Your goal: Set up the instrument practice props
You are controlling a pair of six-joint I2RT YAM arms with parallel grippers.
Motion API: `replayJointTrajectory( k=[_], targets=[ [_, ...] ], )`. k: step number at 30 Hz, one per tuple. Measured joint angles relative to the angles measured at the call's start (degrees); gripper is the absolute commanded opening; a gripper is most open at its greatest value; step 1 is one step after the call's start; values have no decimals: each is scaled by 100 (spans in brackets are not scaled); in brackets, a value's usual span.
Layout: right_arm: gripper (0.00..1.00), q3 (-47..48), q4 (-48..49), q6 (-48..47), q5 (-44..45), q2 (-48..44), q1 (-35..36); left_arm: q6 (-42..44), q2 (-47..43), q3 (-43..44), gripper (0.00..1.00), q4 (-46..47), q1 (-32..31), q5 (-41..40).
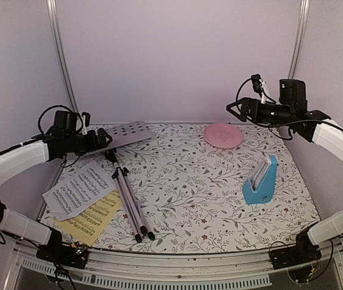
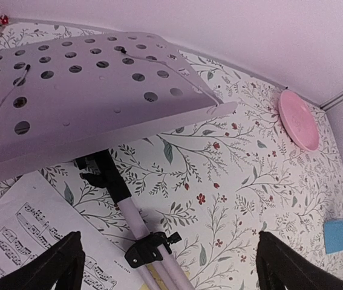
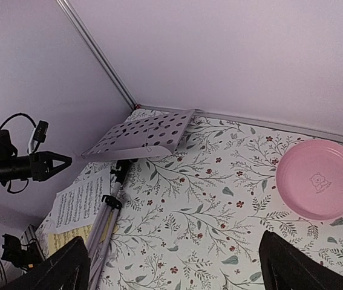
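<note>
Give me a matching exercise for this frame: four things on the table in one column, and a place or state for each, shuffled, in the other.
Column 1
1. music stand
2. metronome
3. yellow sheet
4. pink plate

Column 2
A. upright, on the right side of the table
B. partly under the white sheet
C. at the far edge
D. lying down, legs folded together

Pairs: 1-D, 2-A, 3-B, 4-C

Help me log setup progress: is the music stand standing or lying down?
Lying down. The music stand rests lengthwise on the table, legs folded together toward the near edge, its perforated desk at the far end.
</note>
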Motion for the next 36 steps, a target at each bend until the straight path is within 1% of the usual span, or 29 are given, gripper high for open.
replayJointTrajectory(
  k=[5, 10, 13, 16, 19, 22, 24, 29, 33, 36],
  targets=[
    [99, 411, 11, 17, -22, 568, 605, 234, 15, 393, 99, -31, 0, -55],
    [99, 970, 24, 164, 9, 1447, 1460, 658, -9, 662, 99, 4, 0, 111],
    [99, 1532, -20, 260, 52, 2144, 1926, 914, -33, 664, 99, 31, 9, 297],
    [99, 2057, -52, 363, 39, 2822, 2332, 1368, 26, 721, 99, 11, 35, 636],
    [99, 2321, -59, 459, -39, 3320, 2638, 1880, 391, 1163, 99, -227, 70, 933],
    [99, 2312, -33, 581, -212, 3574, 2811, 2361, 1132, 2011, 98, -654, 168, 1150],
    [99, 2221, 63, 678, -337, 3613, 2835, 2564, 1572, 2389, 97, -833, 319, 1320],
    [99, 2153, 273, 791, -573, 3613, 2793, 2986, 2291, 2575, 99, -1163, 651, 1606],
    [99, 2031, 385, 763, -627, 3613, 2789, 3161, 2833, 2907, 98, -1502, 675, 1486],
    [99, 1836, 380, 741, -673, 3613, 2789, 3362, 3130, 3075, 97, -1569, 678, 1532]
  ],
)
